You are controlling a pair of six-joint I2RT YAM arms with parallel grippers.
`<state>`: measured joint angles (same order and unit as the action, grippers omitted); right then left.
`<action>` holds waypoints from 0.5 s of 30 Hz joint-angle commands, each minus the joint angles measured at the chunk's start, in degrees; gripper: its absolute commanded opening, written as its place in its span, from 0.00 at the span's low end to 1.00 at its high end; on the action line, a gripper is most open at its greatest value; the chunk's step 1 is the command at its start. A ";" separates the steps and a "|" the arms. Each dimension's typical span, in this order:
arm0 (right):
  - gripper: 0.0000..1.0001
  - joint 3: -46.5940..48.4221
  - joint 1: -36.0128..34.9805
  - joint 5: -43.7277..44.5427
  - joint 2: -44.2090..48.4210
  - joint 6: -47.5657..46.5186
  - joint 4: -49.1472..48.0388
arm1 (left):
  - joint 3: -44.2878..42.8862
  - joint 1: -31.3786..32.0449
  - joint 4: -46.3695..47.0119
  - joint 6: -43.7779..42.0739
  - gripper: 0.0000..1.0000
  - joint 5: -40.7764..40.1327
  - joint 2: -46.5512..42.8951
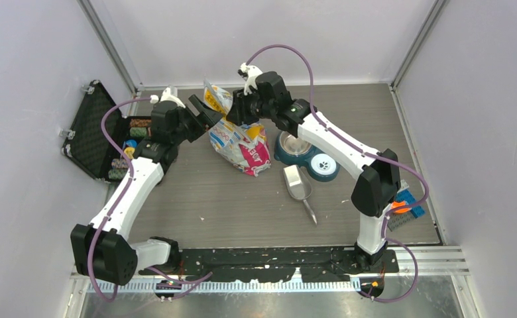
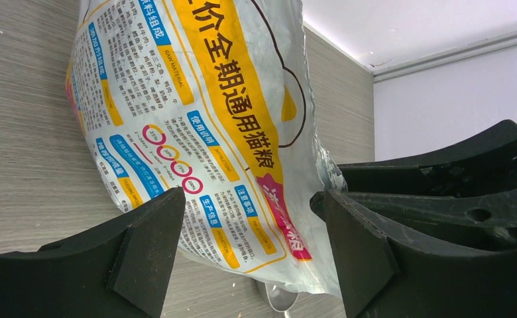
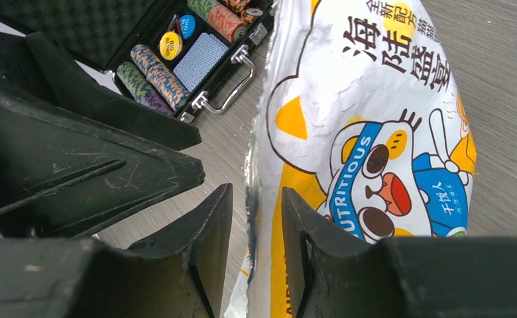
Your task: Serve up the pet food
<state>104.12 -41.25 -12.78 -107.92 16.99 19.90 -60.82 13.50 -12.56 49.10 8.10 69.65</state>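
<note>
Colourful pet food bag (image 1: 242, 142), mid-table

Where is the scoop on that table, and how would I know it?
Start at the grey table and find the colourful bag at its middle. Right of it sits a teal double bowl; the scoop lies on the near side of that. Unlike the round bowls, it is a silver shovel shape with a thin handle.

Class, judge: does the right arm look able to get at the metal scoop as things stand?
Probably yes. The metal scoop lies uncovered on the table beside that arm. The right gripper must first leave the bag, whose top edge sits between its open jaws.
</note>
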 commanded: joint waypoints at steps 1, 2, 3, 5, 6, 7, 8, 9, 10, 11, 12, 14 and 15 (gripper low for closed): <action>0.39 -0.60 0.94 0.07 3.89 2.78 -3.42 | -1.14 0.13 1.09 -0.59 0.79 -0.74 -0.04; 0.39 -0.68 1.16 0.24 3.93 2.96 -3.23 | -1.15 0.16 1.11 -0.66 0.79 -0.72 0.10; 0.39 -0.80 1.26 0.27 3.94 3.18 -3.13 | -1.15 0.20 1.05 -0.61 0.79 -0.78 0.07; 0.39 -1.15 1.60 0.14 3.94 3.73 -3.07 | -1.15 0.20 1.13 -0.65 0.79 -0.79 0.12; 0.39 -1.26 1.83 -0.36 3.92 3.96 -3.23 | -1.16 0.17 1.25 -0.65 0.79 -0.80 0.14; 0.39 -1.52 1.94 -0.69 3.93 4.59 -3.39 | -1.15 0.18 1.30 -0.63 0.79 -0.80 0.12; 0.39 -1.71 2.20 -1.62 4.05 4.96 -4.06 | -1.15 0.13 1.23 -0.64 0.79 -0.80 0.28; 0.40 -2.09 2.26 -1.98 4.17 5.50 -4.38 | -1.17 0.19 1.22 -0.63 0.79 -0.74 0.30; 0.40 -2.26 2.37 -2.47 4.37 5.77 -4.92 | -1.15 0.20 1.22 -0.67 0.79 -0.72 0.36; 0.42 -2.32 2.39 -2.63 4.51 6.19 -5.07 | -1.15 0.16 1.23 -0.65 0.79 -0.65 0.40; 0.42 -2.44 2.45 -2.83 4.68 6.42 -5.34 | -1.15 0.21 1.22 -0.62 0.79 -0.61 0.41; 0.42 -2.70 2.62 -3.23 5.01 6.92 -5.84 | -1.22 0.21 1.27 -0.59 0.79 -0.58 0.49; 0.42 -2.83 2.77 -3.49 5.18 7.33 -5.97 | -1.24 0.19 1.30 -0.59 0.79 -0.54 0.53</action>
<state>101.60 -39.03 -14.55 -107.26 22.15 17.54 -60.82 13.50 -12.67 49.08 7.97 70.02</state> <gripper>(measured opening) 0.418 0.794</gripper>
